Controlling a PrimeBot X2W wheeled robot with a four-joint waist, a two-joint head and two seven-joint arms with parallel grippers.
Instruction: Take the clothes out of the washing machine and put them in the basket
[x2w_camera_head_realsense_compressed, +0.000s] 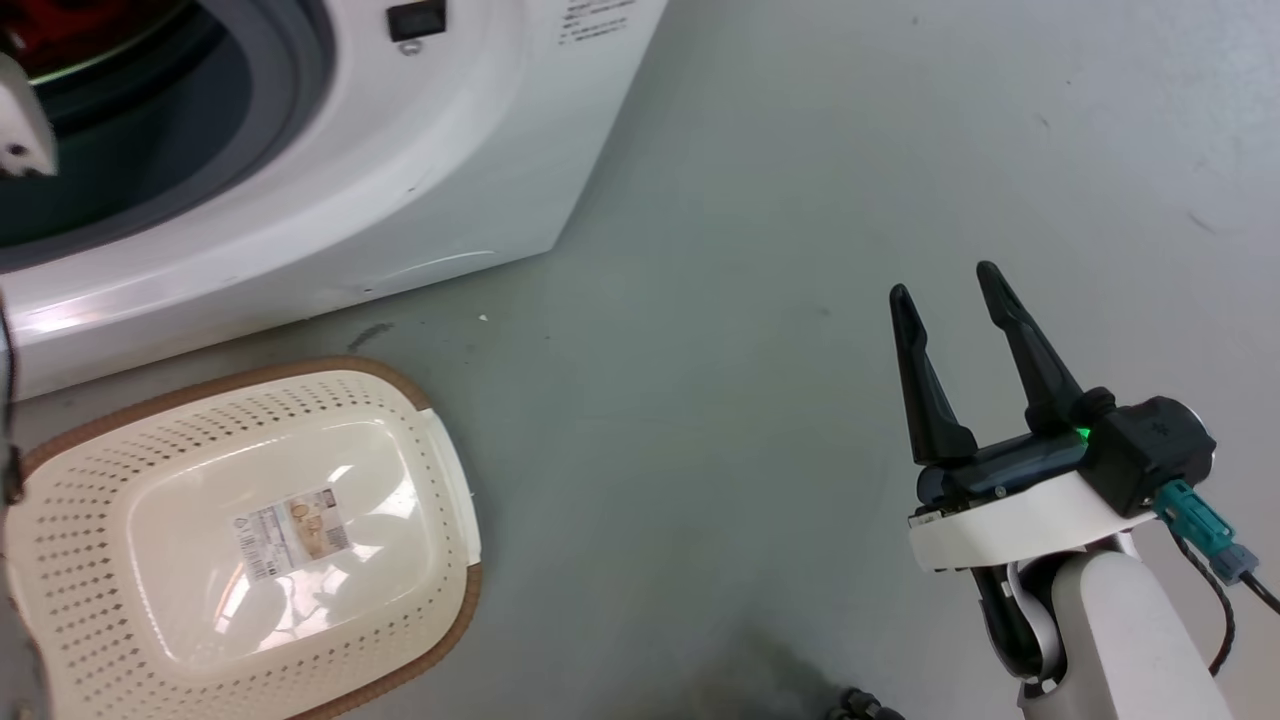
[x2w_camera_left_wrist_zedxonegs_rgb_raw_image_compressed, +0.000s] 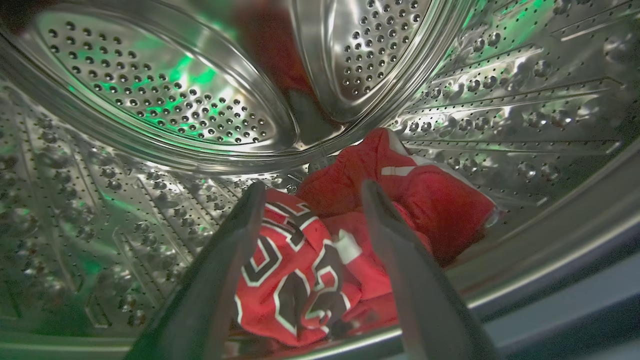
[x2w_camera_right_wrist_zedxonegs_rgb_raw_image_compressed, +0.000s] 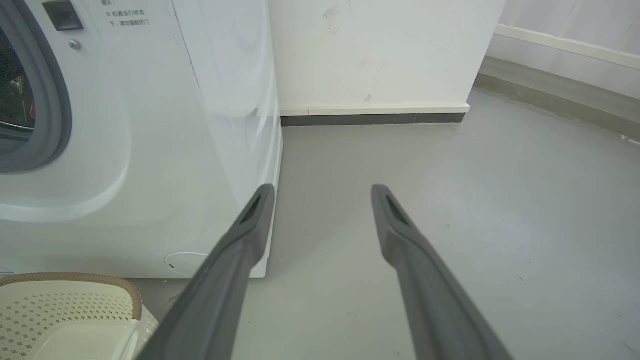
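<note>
Grey floor (x2w_camera_head_realsense_compressed: 760, 250) beneath the right hand (x2w_camera_head_realsense_compressed: 944, 280), fingers spread wide, holding nothing. To its left, white washing machine (x2w_camera_head_realsense_compressed: 330, 200), then cream basket (x2w_camera_head_realsense_compressed: 60, 560). Inside the steel drum (x2w_camera_left_wrist_zedxonegs_rgb_raw_image_compressed: 165, 95), red clothes (x2w_camera_left_wrist_zedxonegs_rgb_raw_image_compressed: 310, 270) between and just beyond the left hand (x2w_camera_left_wrist_zedxonegs_rgb_raw_image_compressed: 310, 192), fingers parted, gripping nothing.
</note>
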